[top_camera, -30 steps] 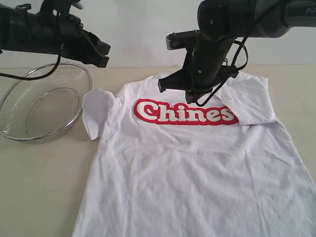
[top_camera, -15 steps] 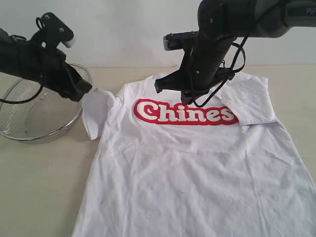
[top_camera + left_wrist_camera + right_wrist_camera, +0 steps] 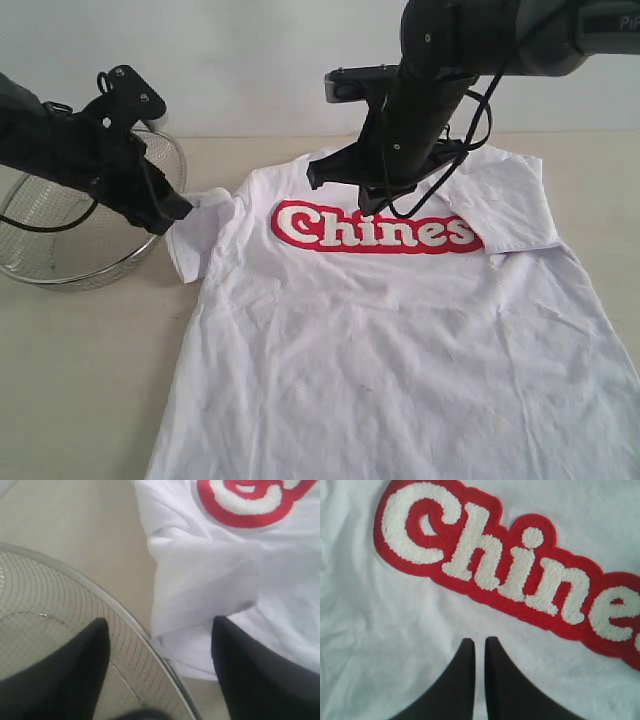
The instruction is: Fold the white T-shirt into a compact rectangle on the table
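Left gripper (image 3: 161, 624), jaws wide and empty, hung over the shirt (image 3: 380, 340)'s sleeve (image 3: 190, 245) beside the basket (image 3: 60, 275); right gripper (image 3: 479, 641), shut, held nothing.

Bright, even, diffuse light. The white T-shirt (image 3: 400, 340) is close to overexposed, its creases reading only as faint grey shading. Soft, weak shadows edge the wire basket (image 3: 60, 275) and the left sleeve (image 3: 195, 240) on the table (image 3: 80, 380). Exterior view sharp. Left wrist view soft throughout, the left hand (image 3: 161, 622) blurred; right wrist view crisp on the lettering (image 3: 470, 555), the right hand (image 3: 480, 641) soft-edged.
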Available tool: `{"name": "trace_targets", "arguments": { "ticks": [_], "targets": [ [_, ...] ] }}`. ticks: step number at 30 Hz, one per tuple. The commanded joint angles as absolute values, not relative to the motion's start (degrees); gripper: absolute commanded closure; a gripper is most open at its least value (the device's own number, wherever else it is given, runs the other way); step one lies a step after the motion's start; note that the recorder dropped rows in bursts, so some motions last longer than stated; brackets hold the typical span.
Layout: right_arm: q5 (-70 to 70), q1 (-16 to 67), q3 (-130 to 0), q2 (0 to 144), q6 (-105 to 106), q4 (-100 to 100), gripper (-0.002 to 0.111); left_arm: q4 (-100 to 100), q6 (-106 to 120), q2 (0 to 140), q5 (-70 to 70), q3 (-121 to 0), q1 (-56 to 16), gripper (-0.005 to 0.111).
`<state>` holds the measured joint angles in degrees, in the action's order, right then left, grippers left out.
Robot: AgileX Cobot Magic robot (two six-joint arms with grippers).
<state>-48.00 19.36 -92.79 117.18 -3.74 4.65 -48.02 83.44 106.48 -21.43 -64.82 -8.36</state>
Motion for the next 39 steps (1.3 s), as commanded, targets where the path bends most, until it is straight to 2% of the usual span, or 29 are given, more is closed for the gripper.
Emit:
{"name": "trace_targets", "arguments": {
  "ticks": [1, 7, 19, 23, 30, 39],
  "targets": [
    [-46.9, 18.9, -92.7, 116.7, -3.0, 4.4, 0.107, -47.9, 83.3, 103.5, -24.3, -64.6, -8.3, 0.051],
    [-46.8, 18.9, -92.7, 116.7, -2.8, 4.4, 0.107, -41.0, 82.2, 103.4, -30.6, -64.6, -8.0, 0.051],
    [-46.8, 18.9, -92.7, 116.7, -2.4, 5.5, 0.107, -37.4, 91.9, 105.6, -26.0, -64.6, -8.0, 0.051],
    [-46.8, 18.9, -92.7, 116.7, -2.4, 5.5, 0.107, -39.7, 94.9, 107.3, -23.8, -64.6, -8.0, 0.051],
    [-46.5, 18.9, -92.7, 116.7, -1.7, 5.5, 0.107, -54.9, 110.5, 108.4, -20.9, -64.7, -8.1, 0.051],
    [-46.6, 18.9, -92.7, 116.7, -1.5, 5.8, 0.107, -61.7, 117.0, 112.4, -20.7, -65.3, -8.1, 0.052]
  ]
}}
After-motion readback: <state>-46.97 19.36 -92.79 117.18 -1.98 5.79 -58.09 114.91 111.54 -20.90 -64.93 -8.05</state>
